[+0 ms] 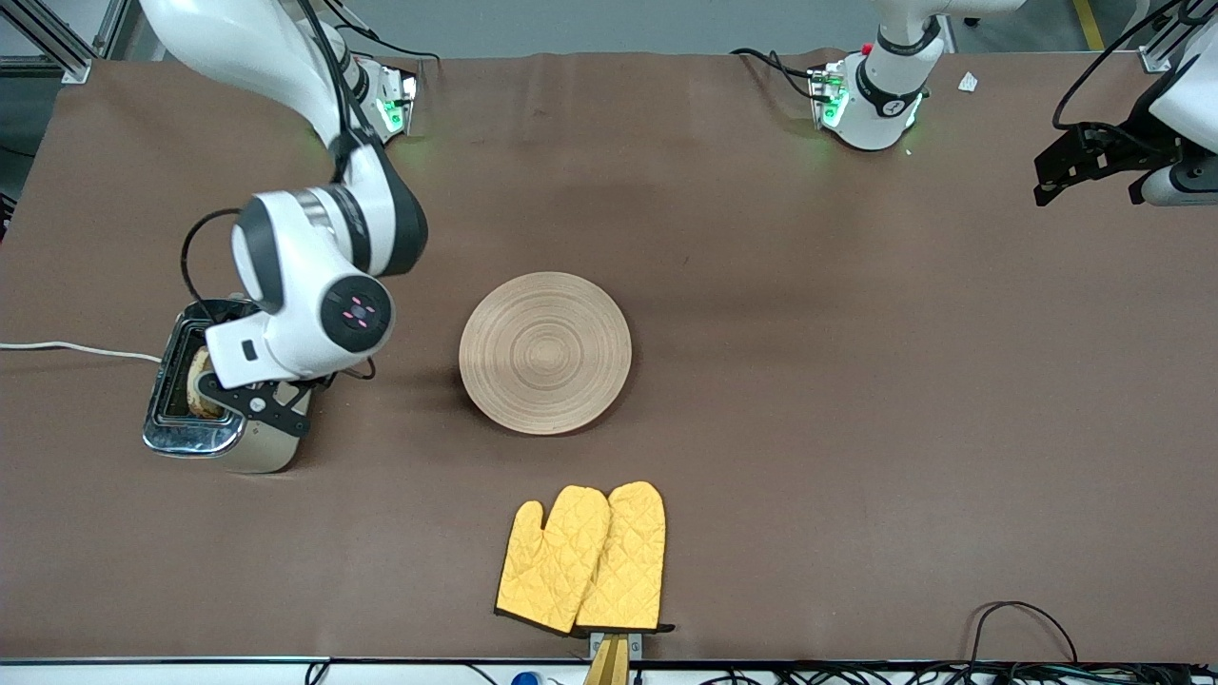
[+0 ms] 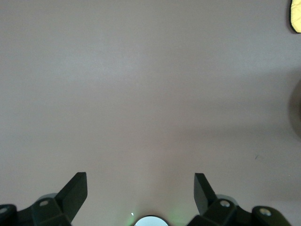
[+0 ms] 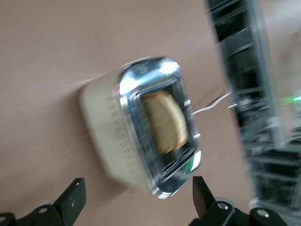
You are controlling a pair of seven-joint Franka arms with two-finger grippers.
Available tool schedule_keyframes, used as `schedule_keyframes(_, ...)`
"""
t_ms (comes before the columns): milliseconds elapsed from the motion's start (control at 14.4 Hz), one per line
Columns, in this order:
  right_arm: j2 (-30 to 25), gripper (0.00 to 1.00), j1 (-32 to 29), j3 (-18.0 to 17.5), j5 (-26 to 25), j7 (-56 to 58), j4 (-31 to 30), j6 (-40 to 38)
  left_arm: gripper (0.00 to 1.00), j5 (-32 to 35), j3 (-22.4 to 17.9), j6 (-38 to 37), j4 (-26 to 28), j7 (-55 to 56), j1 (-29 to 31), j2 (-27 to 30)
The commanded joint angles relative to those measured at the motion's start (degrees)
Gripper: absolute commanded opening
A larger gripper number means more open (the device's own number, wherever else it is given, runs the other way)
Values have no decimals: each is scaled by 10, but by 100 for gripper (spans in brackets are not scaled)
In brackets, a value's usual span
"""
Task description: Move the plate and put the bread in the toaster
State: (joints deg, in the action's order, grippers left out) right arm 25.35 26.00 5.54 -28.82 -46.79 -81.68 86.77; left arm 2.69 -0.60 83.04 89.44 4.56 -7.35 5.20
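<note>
**Bread seated in toaster; both grippers empty**

Toaster [image 1: 214,390] sits at the left middle of the front view, toward the right arm's end of the table, white cord trailing off the left edge. Bread [image 1: 199,382] is down in a slot, its top edge showing; in the right wrist view the slice [image 3: 165,121] leans a little against the slot wall inside the chrome rim [image 3: 160,188].

Right gripper [image 3: 136,195] hangs over the toaster, fingers spread wide, nothing between them. Left gripper [image 2: 141,190] is at the upper right of the front view, over bare table, fingers likewise wide apart and empty; that arm waits.

Plate [image 1: 544,352] lies flat at frame centre, well apart from the toaster. Yellow oven mitts [image 1: 582,559] lie nearer the camera, lower centre.

Handling, as judged: bread is light, soft, crumbly; pinch gently across the faces near the top crust if reseating. Plate looks stiff, light, smooth wood lying flush, so take it at the rim.
</note>
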Motion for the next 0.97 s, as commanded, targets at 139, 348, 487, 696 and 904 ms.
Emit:
schedule_keyframes(139,-86,100,-39,-1,139,11,-13,16,100,-1,-1,-5,-8,-9,3,-1)
schedule_keyframes(348,-138,100,-66,-1,179,41,-50,61,100,2,0,-4,-8,-9,3,2)
schedule_keyframes(487,-170,100,-75,-1,181,106,-88,89,100,2,1,-4,-8,-9,1,5)
schedule_keyframes(696,-196,100,-114,-2,213,222,-99,89,100,2,2,-5,-8,-9,-1,9)
schedule_keyframes(904,-230,100,-182,-4,251,355,-111,87,100,2,2,-6,-7,-9,1,10)
